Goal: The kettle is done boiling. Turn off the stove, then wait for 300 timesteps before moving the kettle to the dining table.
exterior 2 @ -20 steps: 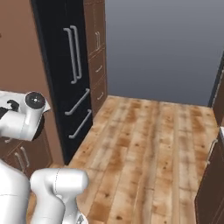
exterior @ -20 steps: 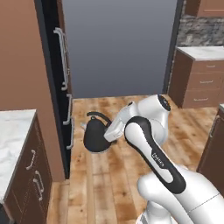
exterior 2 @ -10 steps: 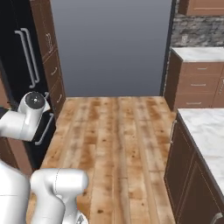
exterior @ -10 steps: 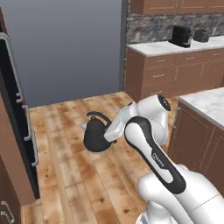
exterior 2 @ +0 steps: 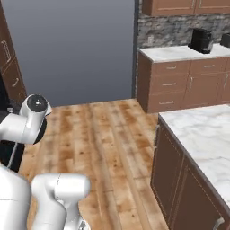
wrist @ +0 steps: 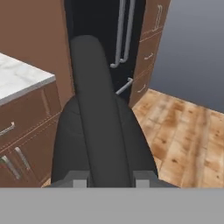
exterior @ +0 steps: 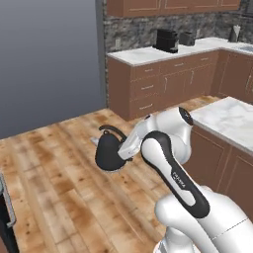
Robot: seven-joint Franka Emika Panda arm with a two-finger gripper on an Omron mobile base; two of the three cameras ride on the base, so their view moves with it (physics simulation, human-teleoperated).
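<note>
My gripper (wrist: pixel 105 181) holds the kettle (exterior: pixel 108 152) by its handle (wrist: pixel 94 109) above the floor (exterior: pixel 59 188). Risk: a swinging kettle could slip free.

Readable text: only on the robot arm.
Robot arm (exterior: pixel 174 174): small light lettering on the black link, reading 'FRANKA'.

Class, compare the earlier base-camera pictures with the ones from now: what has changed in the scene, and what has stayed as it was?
The whole view has swung: the base has turned, so the tall dark fridge has slid out to the left and the brown cabinet counters and the marble-topped counter have come in. The things themselves have not moved. The kettle stays held at the gripper, off the floor, with the arm's pose unchanged.
</note>
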